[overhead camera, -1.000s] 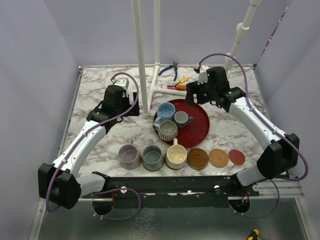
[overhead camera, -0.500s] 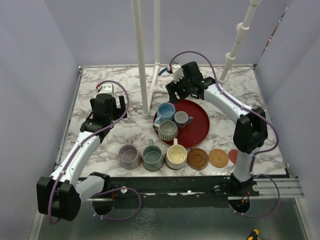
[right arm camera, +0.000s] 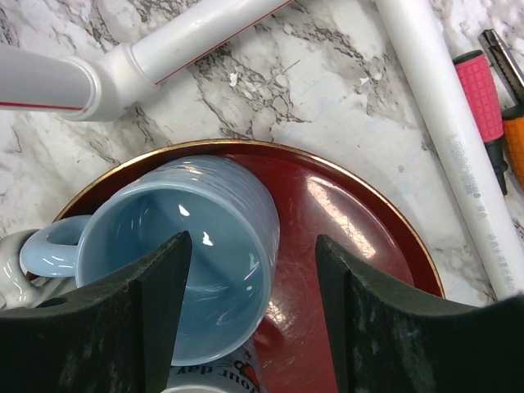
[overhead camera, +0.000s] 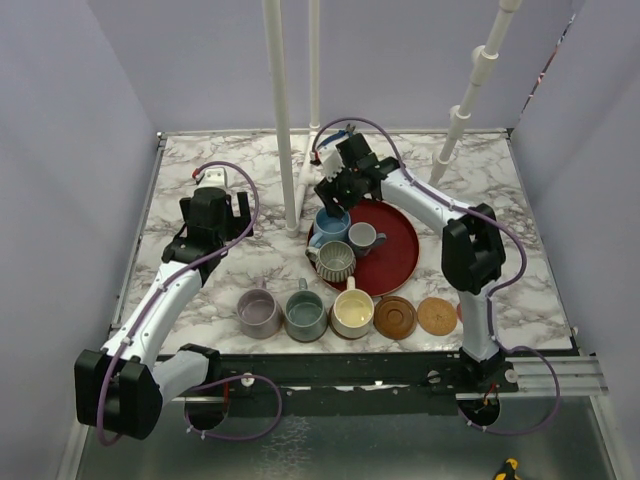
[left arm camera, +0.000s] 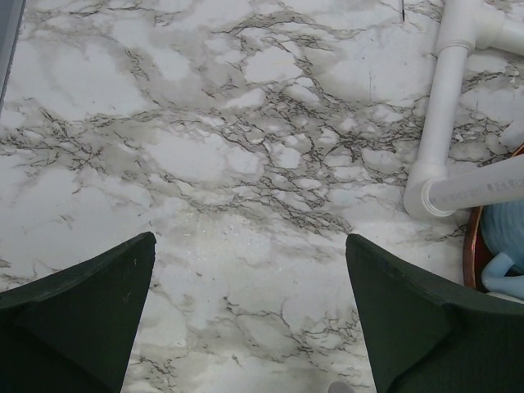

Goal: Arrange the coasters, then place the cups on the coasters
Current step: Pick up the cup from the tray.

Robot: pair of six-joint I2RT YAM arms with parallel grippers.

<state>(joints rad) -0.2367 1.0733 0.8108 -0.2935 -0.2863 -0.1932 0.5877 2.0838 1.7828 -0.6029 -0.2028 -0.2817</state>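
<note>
The light blue cup (overhead camera: 331, 222) stands at the back left of the red tray (overhead camera: 392, 255). Beside it stand a ribbed dark cup (overhead camera: 335, 260) and a small grey cup (overhead camera: 362, 237). My right gripper (overhead camera: 333, 201) hovers over the blue cup (right arm camera: 213, 205), open. In the right wrist view the right gripper (right arm camera: 252, 241) has one finger over the cup's hollow and the other over the tray (right arm camera: 352, 229). Lavender (overhead camera: 258, 312), grey-green (overhead camera: 305, 314) and cream (overhead camera: 352, 312) cups stand in a front row, hiding whatever lies under them. To their right lie a brown coaster (overhead camera: 396, 316) and a tan coaster (overhead camera: 436, 315). My left gripper (left arm camera: 250, 241) is open over bare marble.
White pipes (overhead camera: 282, 110) rise from a base on the table behind the tray, close to the right gripper. Tools with pink and orange handles (right arm camera: 483, 90) lie beyond a pipe (right arm camera: 442, 106). The left wrist view catches the blue cup (left arm camera: 503, 237) at its right edge.
My right arm has swung left from the back right to above the light blue cup, and its jaws have narrowed somewhat. The left arm drew back to the left early on, then stayed still.
</note>
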